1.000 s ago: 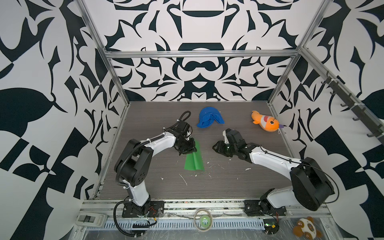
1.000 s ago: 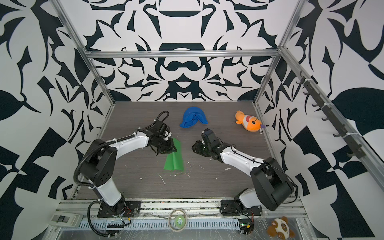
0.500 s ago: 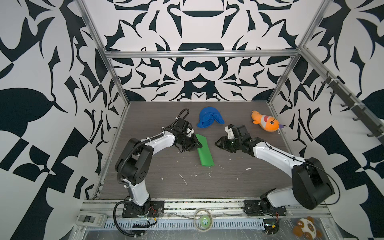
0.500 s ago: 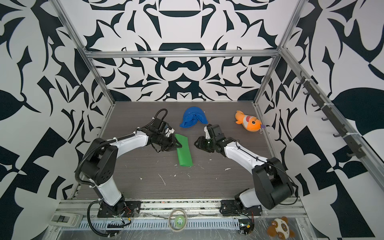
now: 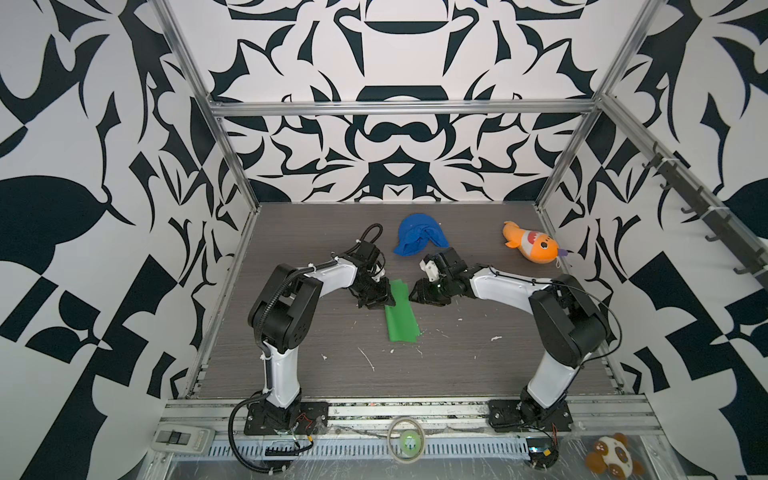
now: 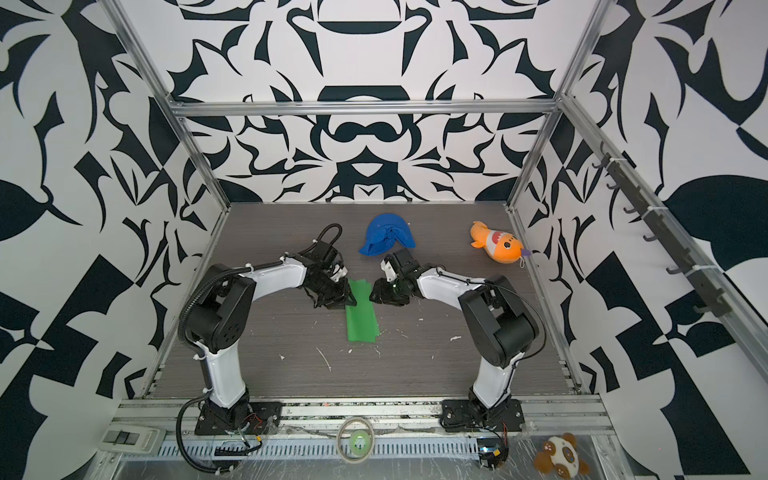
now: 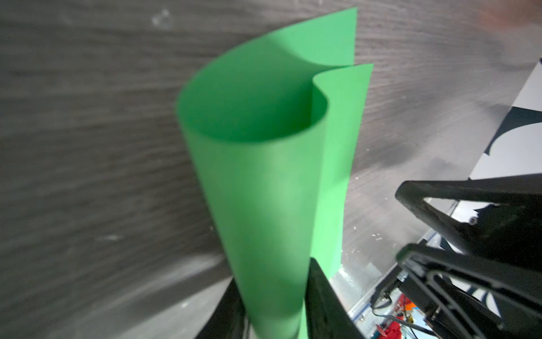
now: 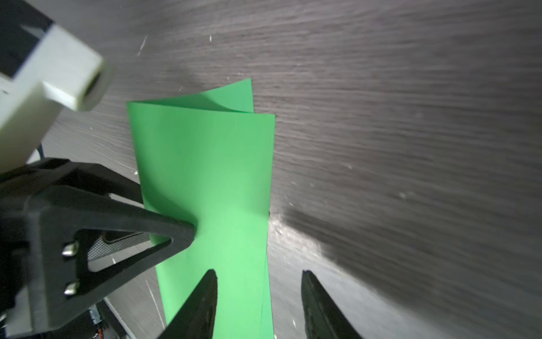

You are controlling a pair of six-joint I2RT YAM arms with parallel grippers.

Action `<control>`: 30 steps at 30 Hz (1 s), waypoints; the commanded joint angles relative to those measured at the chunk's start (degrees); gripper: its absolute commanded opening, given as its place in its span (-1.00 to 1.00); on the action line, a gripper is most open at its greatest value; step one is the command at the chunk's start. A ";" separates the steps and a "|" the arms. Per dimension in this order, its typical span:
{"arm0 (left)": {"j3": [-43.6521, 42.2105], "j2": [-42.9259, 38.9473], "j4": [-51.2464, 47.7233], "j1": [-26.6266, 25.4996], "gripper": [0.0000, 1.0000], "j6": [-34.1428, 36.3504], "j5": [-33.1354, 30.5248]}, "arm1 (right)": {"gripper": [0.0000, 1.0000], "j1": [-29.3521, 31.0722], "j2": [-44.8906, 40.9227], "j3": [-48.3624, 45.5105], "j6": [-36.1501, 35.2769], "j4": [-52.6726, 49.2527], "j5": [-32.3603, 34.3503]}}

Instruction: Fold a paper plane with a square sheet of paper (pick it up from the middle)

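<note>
Tabletop [image 5: 478, 365] — green paper [image 5: 401, 320] doubled, perhaps loosely held.

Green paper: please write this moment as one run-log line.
sheet: curled double, uncreased, on table | left fingers: either side of one end | right fingers: open, at sheet edge

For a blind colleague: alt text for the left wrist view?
A green sheet of paper, bent into a loose curl, sticks out between the fingers of the left gripper over a dark table. The right gripper is close by.
</note>
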 commanded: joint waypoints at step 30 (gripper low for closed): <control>-14.04 -13.06 15.29 0.26 0.31 -10.51 -7.02 | -0.36 3.88 8.77 0.32 8.77 1.87 1.03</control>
